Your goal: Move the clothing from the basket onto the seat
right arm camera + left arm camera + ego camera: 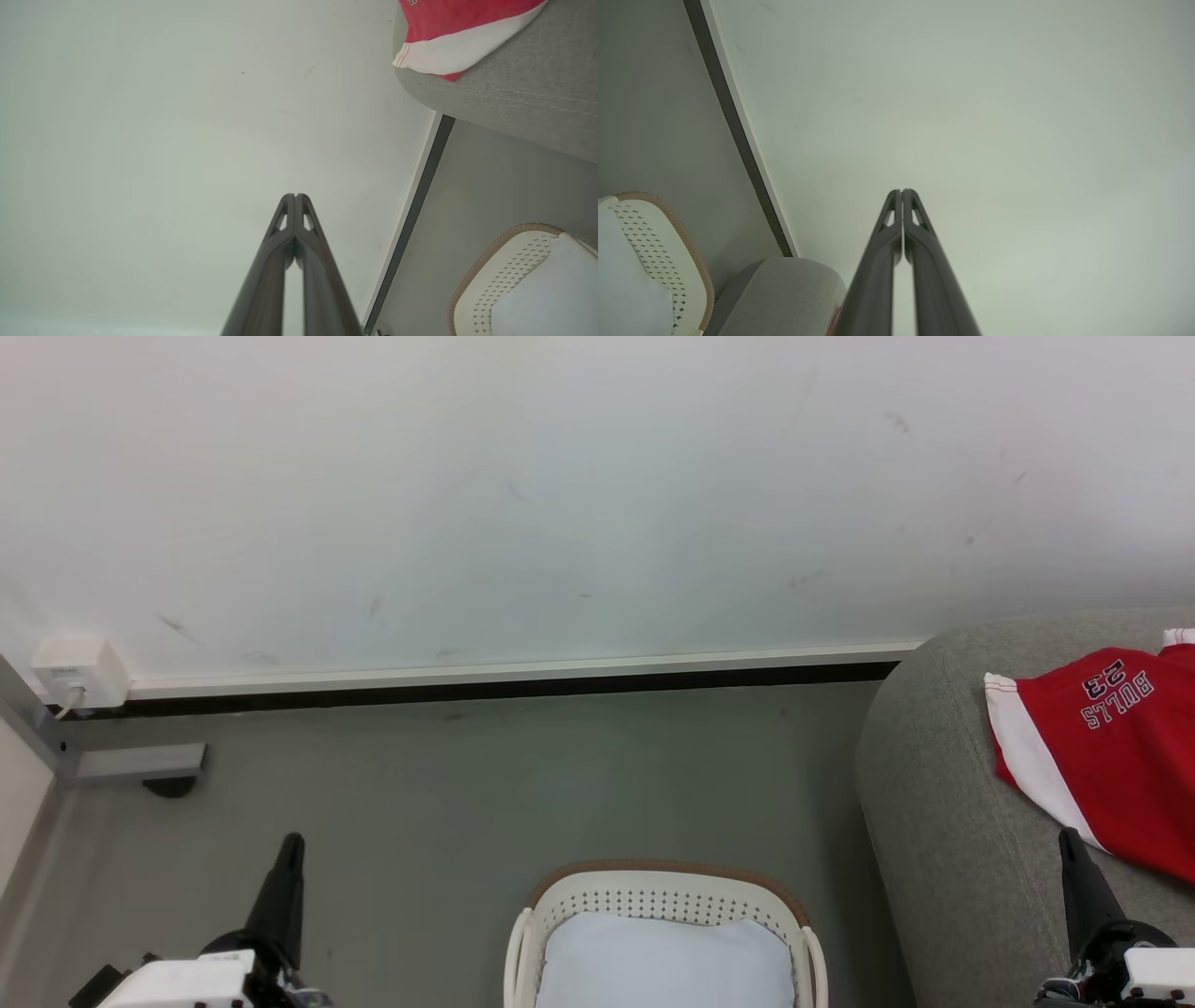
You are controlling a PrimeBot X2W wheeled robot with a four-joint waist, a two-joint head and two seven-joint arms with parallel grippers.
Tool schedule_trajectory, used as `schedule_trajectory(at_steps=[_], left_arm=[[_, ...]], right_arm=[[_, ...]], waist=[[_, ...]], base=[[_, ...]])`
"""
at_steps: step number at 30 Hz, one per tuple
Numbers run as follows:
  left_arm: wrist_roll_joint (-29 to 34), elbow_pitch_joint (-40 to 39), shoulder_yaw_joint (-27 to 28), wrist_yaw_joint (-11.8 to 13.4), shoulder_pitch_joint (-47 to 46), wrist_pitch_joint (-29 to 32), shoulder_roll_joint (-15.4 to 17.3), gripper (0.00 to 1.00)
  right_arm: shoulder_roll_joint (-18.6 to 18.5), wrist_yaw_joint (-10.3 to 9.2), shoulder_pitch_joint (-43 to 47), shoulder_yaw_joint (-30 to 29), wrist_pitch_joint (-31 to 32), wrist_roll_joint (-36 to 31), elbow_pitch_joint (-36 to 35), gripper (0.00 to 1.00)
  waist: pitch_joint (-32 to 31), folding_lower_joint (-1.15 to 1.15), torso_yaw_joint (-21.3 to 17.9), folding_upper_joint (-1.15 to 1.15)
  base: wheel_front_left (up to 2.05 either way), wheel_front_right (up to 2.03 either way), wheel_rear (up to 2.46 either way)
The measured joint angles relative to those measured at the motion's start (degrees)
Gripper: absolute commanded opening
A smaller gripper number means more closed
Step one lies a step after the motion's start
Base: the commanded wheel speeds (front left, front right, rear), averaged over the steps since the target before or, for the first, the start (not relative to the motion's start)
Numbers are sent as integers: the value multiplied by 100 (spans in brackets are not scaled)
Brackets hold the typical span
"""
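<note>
The shorts [1111, 756], red with white trim and a small "BULLS 23" print, lie spread on the seat [943, 821] at 3 o'clock in the head view. The right gripper [1067, 837] rises from 5 o'clock of that view. Its tip shows just under the shorts' lower edge, and the shorts are at about 1 o'clock from it. In the right wrist view the shorts sit at 1 o'clock, well apart from the fingertips, which face bare wall [163, 116]. Its jaws are pressed together and pinch nothing.

The left gripper [292, 845] rises from 7 o'clock of the head view, over the floor [467, 784]. The shorts are well apart from it, at 3 o'clock. Its jaws also meet tip to tip and are empty; in the left wrist view they point at the wall.

The basket [653, 899] stands on the floor at 6 o'clock in the head view, between the two grippers. It is at 4 o'clock from the left one and 8 o'clock from the right, and touches neither. A pale pad [663, 961] lies in it. The basket is near the seat's rounded end but apart from it.

Both arms sit low, with white wrist housings at the bottom edge. The fingers point up the head view toward the skirting [513, 677]. The left gripper leans slightly toward 1 o'clock and the right toward 11 o'clock.
</note>
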Motion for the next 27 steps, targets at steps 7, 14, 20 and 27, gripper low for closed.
schedule_trajectory(at_steps=[7, 14, 20, 27], left_arm=[[0, 0, 0, 0, -1, 0, 0, 0], [0, 0, 0, 0, -1, 0, 0, 0], [0, 0, 0, 0, -1, 0, 0, 0], [0, 0, 0, 0, -1, 0, 0, 0]], right_arm=[[0, 0, -1, 0, 0, 0, 0, 0], [0, 0, -1, 0, 0, 0, 0, 0], [0, 0, -1, 0, 0, 0, 0, 0], [0, 0, -1, 0, 0, 0, 0, 0]], waist=[[0, 0, 0, 0], [0, 0, 0, 0], [0, 0, 0, 0], [0, 0, 0, 0]], base=[[0, 0, 0], [0, 0, 0], [0, 0, 0], [0, 0, 0]])
